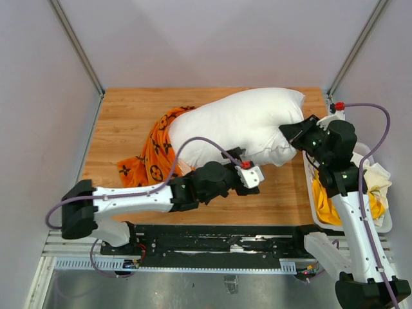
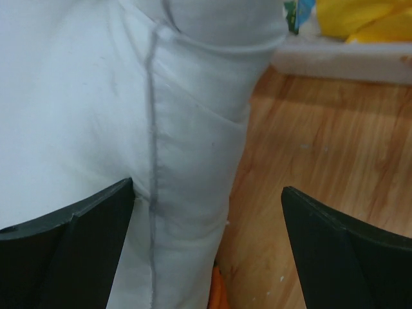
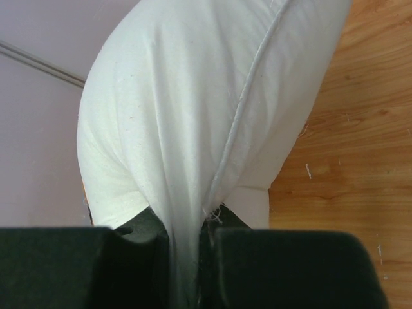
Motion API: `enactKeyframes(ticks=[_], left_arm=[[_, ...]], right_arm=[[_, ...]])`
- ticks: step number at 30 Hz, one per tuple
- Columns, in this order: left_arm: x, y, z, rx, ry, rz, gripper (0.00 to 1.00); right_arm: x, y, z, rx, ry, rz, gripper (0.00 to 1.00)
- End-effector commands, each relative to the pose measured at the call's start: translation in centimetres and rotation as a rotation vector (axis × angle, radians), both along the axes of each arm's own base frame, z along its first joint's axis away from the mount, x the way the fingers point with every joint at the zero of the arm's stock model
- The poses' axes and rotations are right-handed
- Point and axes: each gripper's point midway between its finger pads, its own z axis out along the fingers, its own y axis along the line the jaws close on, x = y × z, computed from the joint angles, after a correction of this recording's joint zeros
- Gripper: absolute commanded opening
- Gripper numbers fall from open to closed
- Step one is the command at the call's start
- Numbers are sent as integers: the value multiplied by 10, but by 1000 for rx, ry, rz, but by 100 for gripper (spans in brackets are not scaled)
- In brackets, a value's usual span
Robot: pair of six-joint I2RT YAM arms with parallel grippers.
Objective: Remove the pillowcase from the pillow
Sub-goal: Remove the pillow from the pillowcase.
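The white pillow [image 1: 241, 125] lies across the back middle of the wooden table, mostly bare. The orange pillowcase [image 1: 156, 148] with black motifs still covers its left end and trails onto the table. My right gripper [image 1: 291, 136] is shut on the pillow's right corner; the right wrist view shows the white fabric [image 3: 187, 129] pinched between the jaws. My left gripper [image 1: 248, 168] is open at the pillow's near edge. In the left wrist view the pillow [image 2: 96, 116] lies between and beyond my open fingers [image 2: 77, 251], with a sliver of orange below.
A white bin [image 1: 385, 222] with yellow and white cloth stands at the table's right edge, beside the right arm. Grey walls enclose the table on the left, back and right. Bare wood [image 1: 283, 193] shows in front of the pillow.
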Motion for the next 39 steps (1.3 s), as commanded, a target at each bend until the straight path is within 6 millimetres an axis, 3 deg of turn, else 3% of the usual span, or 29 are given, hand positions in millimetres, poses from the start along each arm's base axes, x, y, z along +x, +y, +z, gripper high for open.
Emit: enactKeyframes(ticks=[1,5,10,12,16,19,20,21,22,23,26,27,28,29,31,35,39], left_arm=[[31,-7,-1,61,-141,167,99],[38,-17,-14,52,-153,193,99],[72,30,12,-132,-332,574,99],[77,35,17,-158,-395,619,99],[113,6,0,-70,-334,592,99],[144,-15,-10,-34,-177,487,99],[153,-24,-9,-17,-105,422,88],[159,-30,-11,-6,-31,361,60],[165,-31,-14,5,25,312,22],[172,-25,-13,-6,62,310,3],[199,21,21,-131,30,457,0],[203,33,33,-172,40,481,0],[215,52,48,-222,58,504,0],[220,66,63,-282,88,500,0],[231,96,95,-451,177,457,0],[241,156,153,-700,267,391,0],[243,192,197,-847,261,422,0]], right_arm=[[-1,-2,54,-19,-172,-23,1],[-5,-5,57,-31,-183,-38,1],[-1,3,51,-2,-169,-1,1],[0,7,49,12,-164,14,1],[1,10,49,21,-164,32,1],[-2,10,52,19,-177,34,1],[-2,10,53,12,-180,33,1],[-4,9,54,5,-183,32,1],[-4,8,54,-3,-183,31,1],[-5,7,54,-9,-184,28,1],[-6,4,54,-37,-200,21,1],[-6,3,54,-50,-207,21,7],[-6,3,54,-62,-211,26,27],[-6,3,54,-67,-212,26,57],[-5,0,53,-74,-215,9,98],[-6,-10,56,-85,-242,-46,98],[-13,-22,62,-59,-328,-107,98]])
